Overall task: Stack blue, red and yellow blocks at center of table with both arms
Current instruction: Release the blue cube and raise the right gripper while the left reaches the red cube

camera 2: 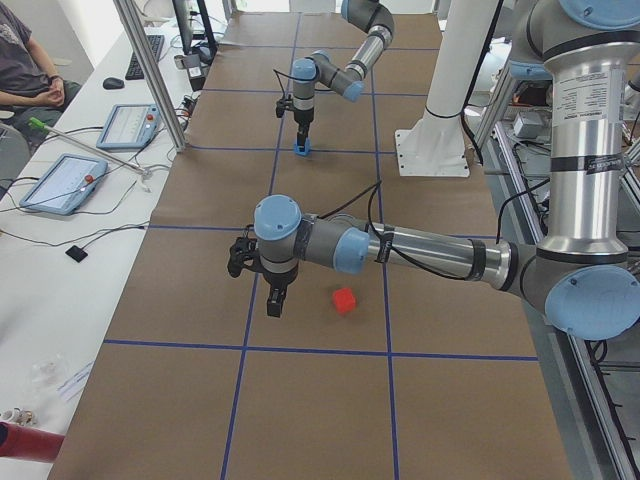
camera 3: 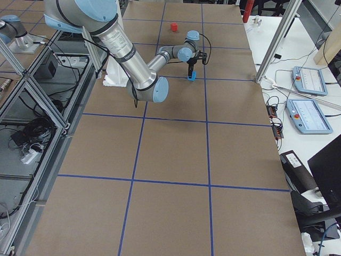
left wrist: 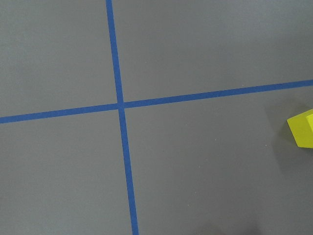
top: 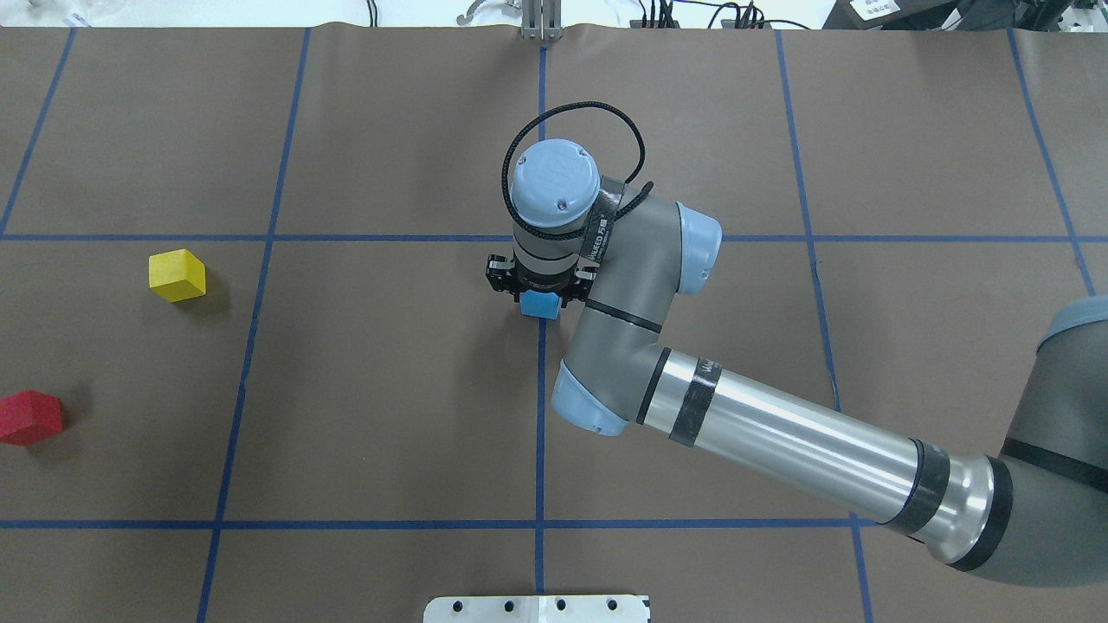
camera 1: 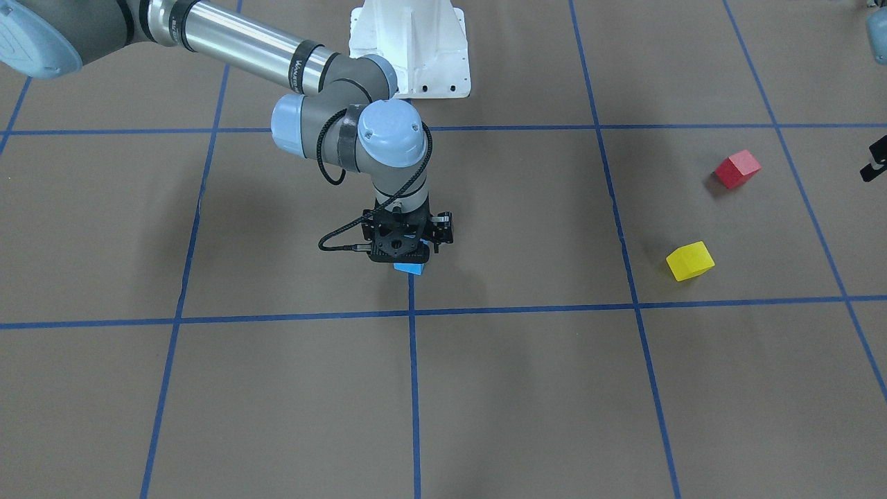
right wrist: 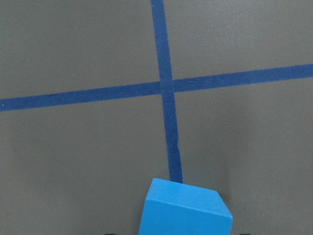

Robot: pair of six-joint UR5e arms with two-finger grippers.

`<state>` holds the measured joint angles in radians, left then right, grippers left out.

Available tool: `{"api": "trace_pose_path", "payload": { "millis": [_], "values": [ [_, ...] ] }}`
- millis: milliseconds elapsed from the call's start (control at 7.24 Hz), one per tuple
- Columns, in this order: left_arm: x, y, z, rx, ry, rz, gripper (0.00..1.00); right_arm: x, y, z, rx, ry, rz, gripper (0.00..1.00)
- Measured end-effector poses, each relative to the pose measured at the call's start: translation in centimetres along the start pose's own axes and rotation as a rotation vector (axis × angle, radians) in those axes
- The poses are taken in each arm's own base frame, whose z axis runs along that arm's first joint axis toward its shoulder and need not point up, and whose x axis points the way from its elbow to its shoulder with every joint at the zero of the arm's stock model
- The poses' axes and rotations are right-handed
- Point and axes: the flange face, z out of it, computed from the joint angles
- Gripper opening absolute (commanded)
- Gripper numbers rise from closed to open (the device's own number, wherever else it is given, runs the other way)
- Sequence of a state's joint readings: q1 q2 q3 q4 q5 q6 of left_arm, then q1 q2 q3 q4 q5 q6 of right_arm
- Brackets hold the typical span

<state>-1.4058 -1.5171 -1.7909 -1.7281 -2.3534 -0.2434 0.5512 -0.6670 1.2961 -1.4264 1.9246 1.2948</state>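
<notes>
Grey-silver arms (top: 779, 424), light blue joint caps (top: 551, 177), black looped cable (top: 589, 105).

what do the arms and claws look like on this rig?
Right arm and left arm: silver tubes, grey joint housings, light blue round caps, black bands. A black cable runs to each wrist. Right claw and left claw: black. Small lettering on the right forearm.

The table (camera 1: 520, 416) is matte brown, crossed by a grid of dark blue tape lines (camera 1: 414, 388). On it sit a sky blue block (camera 1: 410, 268), a red block (camera 1: 737, 168) and a yellow block (camera 1: 689, 261). The right arm (top: 779, 424) is silver and grey with light blue caps. The right gripper (camera 1: 409, 258) is black and the pedestal base (camera 1: 409, 48) white.
</notes>
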Motion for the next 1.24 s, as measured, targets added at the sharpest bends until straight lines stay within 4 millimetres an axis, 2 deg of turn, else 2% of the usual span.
{"api": "trace_pose_path", "payload": {
  "millis": [138, 276, 414, 552, 690, 967, 1243],
  "values": [
    [2.8, -0.8, 1.7, 0.019, -0.022, -0.014, 1.0, 0.5, -0.8, -1.9, -0.003, -0.01, 0.008, 1.0],
    [5.8, -1.6, 3.8, 0.022, -0.042, -0.024, 1.0, 2.2, -1.7, -4.3, -0.009, -0.032, 0.02, 1.0],
    [8.0, -1.8, 5.8, 0.008, -0.053, -0.025, 1.0, 5.1, -2.4, -6.4, -0.007, -0.058, 0.021, 1.0],
    [7.9, -0.4, 7.6, -0.024, -0.064, -0.04, 1.0, 7.7, -2.5, -7.7, 0.002, -0.072, 0.006, 1.0],
    [6.4, 2.1, 8.8, -0.044, -0.066, -0.092, 1.0, 9.0, -2.6, -8.0, 0.008, -0.073, -0.006, 1.0],
    [4.3, 8.0, 10.7, -0.018, -0.018, -0.236, 1.0, 9.6, -2.3, -8.1, 0.013, -0.077, -0.019, 1.0],
    [5.6, 10.7, 12.7, -0.008, -0.009, -0.354, 1.0, 9.6, -2.0, -8.0, 0.015, -0.078, -0.022, 1.0]
  ]
}}
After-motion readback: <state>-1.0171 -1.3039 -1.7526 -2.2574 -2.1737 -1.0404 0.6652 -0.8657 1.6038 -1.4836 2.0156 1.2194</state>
